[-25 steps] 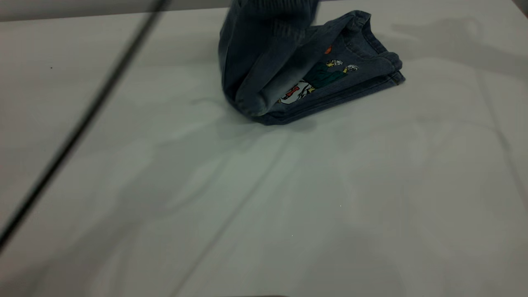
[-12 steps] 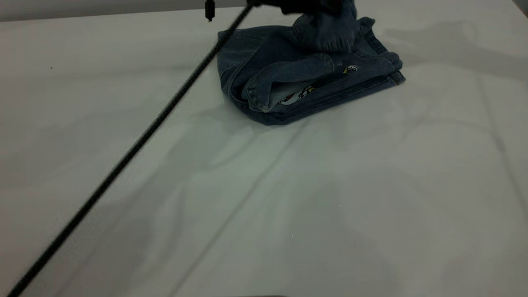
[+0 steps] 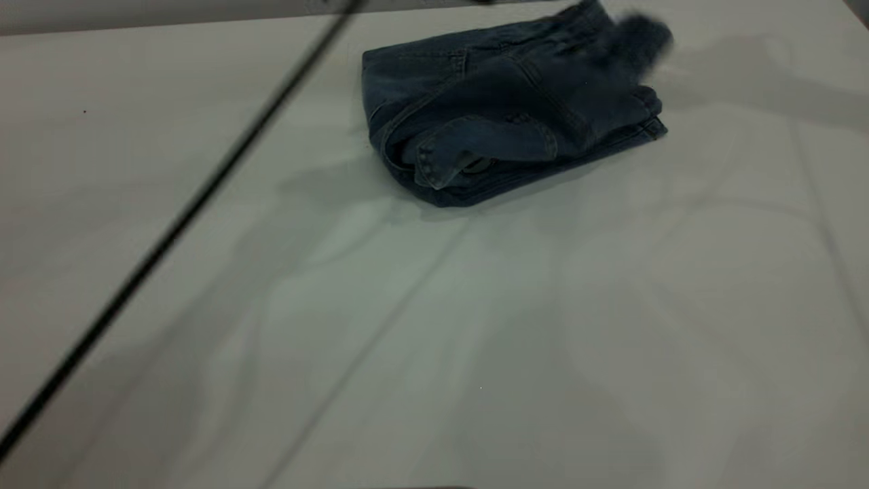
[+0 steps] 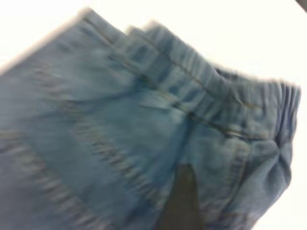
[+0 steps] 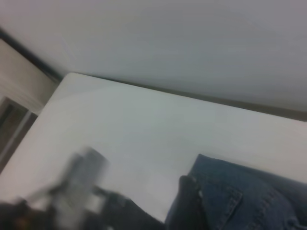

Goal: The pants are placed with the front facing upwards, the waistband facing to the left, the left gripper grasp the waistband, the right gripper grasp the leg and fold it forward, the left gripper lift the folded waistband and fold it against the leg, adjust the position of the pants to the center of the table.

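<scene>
exterior view: the pants [image 3: 502, 115] lie folded on the table [image 3: 434, 326]; either tool's state cannot be told.

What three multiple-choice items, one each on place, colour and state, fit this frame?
1. Where do the small blue denim pants lie on the large white-grey table?
A. at its far edge
B. its near edge
C. its left corner

2. What colour is the cable crossing the exterior view?
A. white
B. black
C. orange

3. How are the pants?
A. spread flat
B. hanging in the air
C. folded in a bundle

A: the pants sit at the top of the exterior view. B: the diagonal line is black. C: layered denim rests on the table.
</scene>
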`<action>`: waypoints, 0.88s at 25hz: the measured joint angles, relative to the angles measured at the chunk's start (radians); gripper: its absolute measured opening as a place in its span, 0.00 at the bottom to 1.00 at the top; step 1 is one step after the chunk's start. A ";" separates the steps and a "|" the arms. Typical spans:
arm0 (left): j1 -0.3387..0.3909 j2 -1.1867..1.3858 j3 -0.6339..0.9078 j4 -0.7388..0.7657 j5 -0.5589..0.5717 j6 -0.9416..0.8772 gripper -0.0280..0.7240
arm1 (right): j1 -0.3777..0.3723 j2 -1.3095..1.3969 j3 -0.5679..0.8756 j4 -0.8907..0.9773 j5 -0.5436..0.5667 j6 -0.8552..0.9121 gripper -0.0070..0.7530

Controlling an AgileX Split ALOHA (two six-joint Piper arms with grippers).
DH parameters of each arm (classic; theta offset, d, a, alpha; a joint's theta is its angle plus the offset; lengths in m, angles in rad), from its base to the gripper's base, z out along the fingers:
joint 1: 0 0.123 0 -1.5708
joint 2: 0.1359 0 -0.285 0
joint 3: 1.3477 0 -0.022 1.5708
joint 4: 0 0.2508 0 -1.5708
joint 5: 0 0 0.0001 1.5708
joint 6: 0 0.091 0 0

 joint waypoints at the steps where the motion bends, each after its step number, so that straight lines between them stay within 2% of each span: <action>1: 0.014 -0.020 0.000 0.027 0.010 -0.020 0.81 | -0.002 0.000 0.000 -0.007 0.000 0.000 0.64; 5: 0.081 -0.114 0.000 0.110 0.081 -0.101 0.81 | 0.007 0.000 0.000 -0.060 0.002 0.011 0.64; 7: 0.119 -0.169 0.000 0.140 0.111 -0.130 0.81 | 0.046 0.000 0.000 -0.125 -0.005 0.042 0.64; 11: 0.171 -0.274 0.000 0.158 0.135 -0.160 0.81 | 0.211 0.011 0.000 -0.317 -0.056 0.113 0.64; 15: 0.178 -0.340 0.000 0.158 0.205 -0.196 0.81 | 0.382 0.056 0.000 -0.568 -0.118 0.267 0.64; 18: 0.168 -0.368 0.000 0.158 0.286 -0.242 0.81 | 0.483 0.115 0.000 -0.809 -0.168 0.424 0.64; 22: 0.154 -0.375 0.000 0.158 0.347 -0.246 0.81 | 0.570 0.195 0.000 -1.093 -0.205 0.676 0.64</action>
